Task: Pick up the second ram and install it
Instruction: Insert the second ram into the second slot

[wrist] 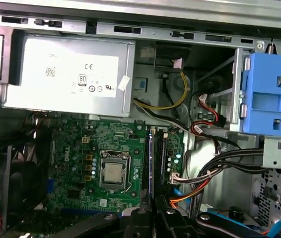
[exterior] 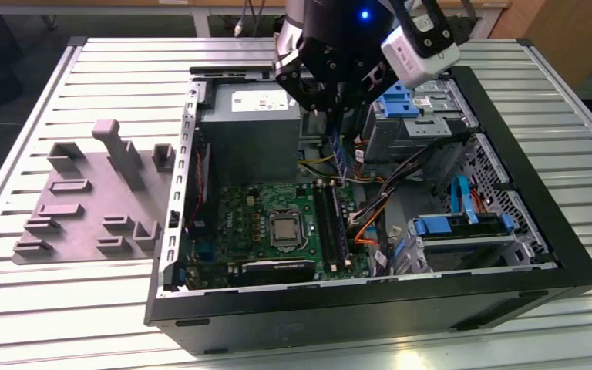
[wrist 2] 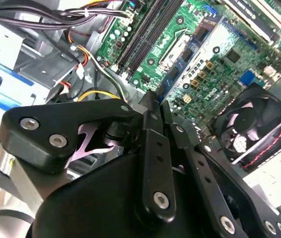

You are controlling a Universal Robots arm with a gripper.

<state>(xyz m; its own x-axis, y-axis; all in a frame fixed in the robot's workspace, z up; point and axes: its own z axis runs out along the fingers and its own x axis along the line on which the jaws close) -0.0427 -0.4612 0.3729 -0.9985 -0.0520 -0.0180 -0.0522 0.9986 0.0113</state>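
Black claw [wrist 2: 153, 111] fingers are seen pressed nearly together, pinching the ram [wrist 2: 148, 99] by its thin edge, above the open case [exterior: 543, 254]. Dark and narrow, the ram hangs at 12 o'clock of the green board [exterior: 275, 223].

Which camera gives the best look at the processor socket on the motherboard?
The first wrist view: the processor socket faces the camera squarely, unobstructed. In the exterior view it appears small and at a slant. In the second wrist view it sits tilted beyond the gripper.
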